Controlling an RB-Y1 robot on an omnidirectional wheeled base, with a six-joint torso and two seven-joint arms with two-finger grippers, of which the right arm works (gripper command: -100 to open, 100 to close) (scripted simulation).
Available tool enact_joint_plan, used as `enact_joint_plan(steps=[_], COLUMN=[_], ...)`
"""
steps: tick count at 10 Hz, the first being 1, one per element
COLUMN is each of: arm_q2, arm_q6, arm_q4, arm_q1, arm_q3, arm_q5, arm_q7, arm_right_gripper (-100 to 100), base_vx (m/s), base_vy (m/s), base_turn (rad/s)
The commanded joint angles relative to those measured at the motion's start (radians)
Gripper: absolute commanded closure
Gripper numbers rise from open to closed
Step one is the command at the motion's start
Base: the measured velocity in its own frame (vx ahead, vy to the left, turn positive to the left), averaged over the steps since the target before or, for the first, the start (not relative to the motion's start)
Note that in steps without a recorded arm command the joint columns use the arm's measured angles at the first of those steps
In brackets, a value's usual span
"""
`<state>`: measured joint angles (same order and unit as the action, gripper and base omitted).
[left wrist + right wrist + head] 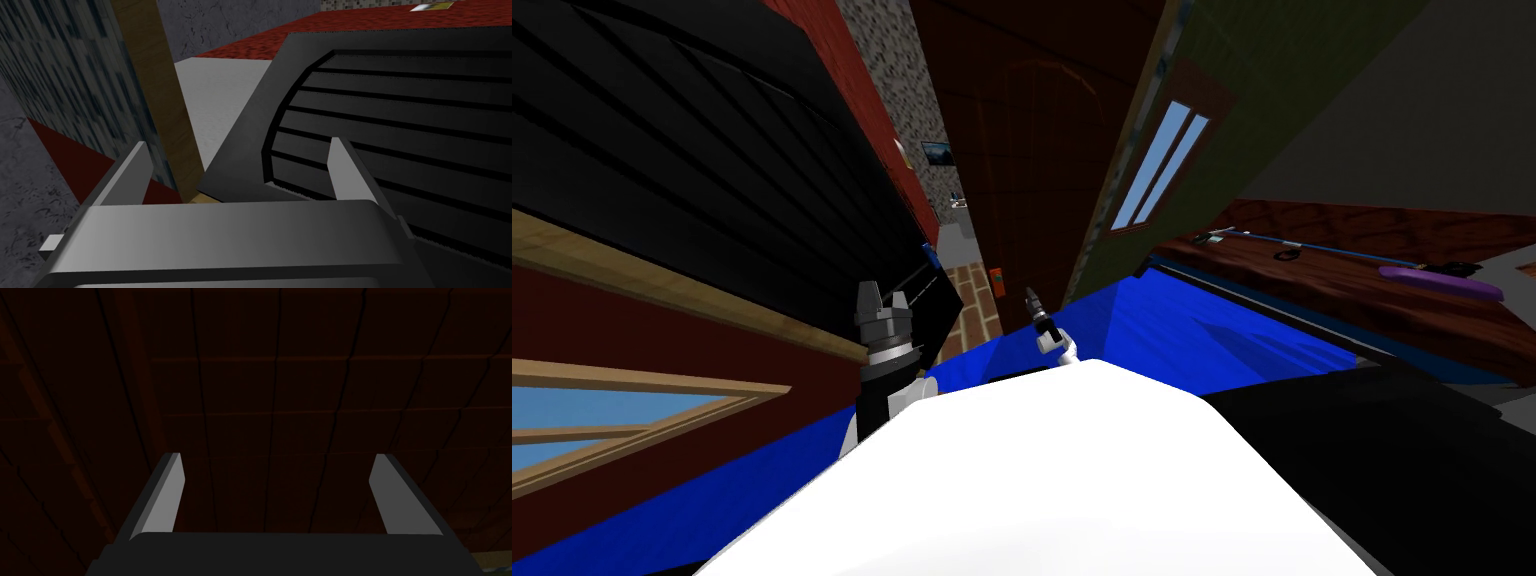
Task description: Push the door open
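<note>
A dark brown panelled door [1032, 150] stands straight ahead, with an arched inset and a small orange fitting [997, 281] near its left edge. My right gripper [1031, 298] is raised close in front of it. In the right wrist view the door's dark grid of panels [280, 388] lies just beyond my open right gripper [277, 460], with nothing between the fingers. My left gripper [879, 293] is held up to the left, beside a black slatted panel [712, 170]. In the left wrist view that gripper [240, 150] is open and the slatted panel [400, 130] is close by it.
A gap left of the door shows a brick floor [967, 300] and a corridor beyond. Blue floor [1192, 330] lies under me. A dark wooden table [1362, 270] with a purple item [1437, 280] stands to the right. A red wall with a window [602, 420] runs along the left.
</note>
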<state>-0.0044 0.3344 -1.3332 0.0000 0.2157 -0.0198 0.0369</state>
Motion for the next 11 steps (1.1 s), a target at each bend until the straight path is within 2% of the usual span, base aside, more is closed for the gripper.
enact_joint_plan(steps=[1, 4, 5, 6, 11], arm_q2=[0.010, 0.040, 0.045, 0.042, -0.023], arm_q6=[-0.011, -0.033, -0.037, -0.039, -0.037], arm_q4=[0.030, 0.112, 0.123, 0.110, 0.118], arm_q1=[-0.020, -0.063, -0.069, -0.065, -0.069], arm_q3=[0.002, 0.017, 0.019, 0.017, 0.014], arm_q5=[-0.002, -0.008, -0.009, -0.008, -0.008], arm_q7=[0.005, 0.016, 0.017, 0.017, 0.018], arm_right_gripper=[-100, -100, -100, -100, -100], base_vx=[0.067, 0.127, 0.128, 0.054, 0.031], base_vy=[0.034, 0.099, 0.153, 0.065, -0.156], base_turn=[0.012, 0.031, 0.025, -0.001, -0.017])
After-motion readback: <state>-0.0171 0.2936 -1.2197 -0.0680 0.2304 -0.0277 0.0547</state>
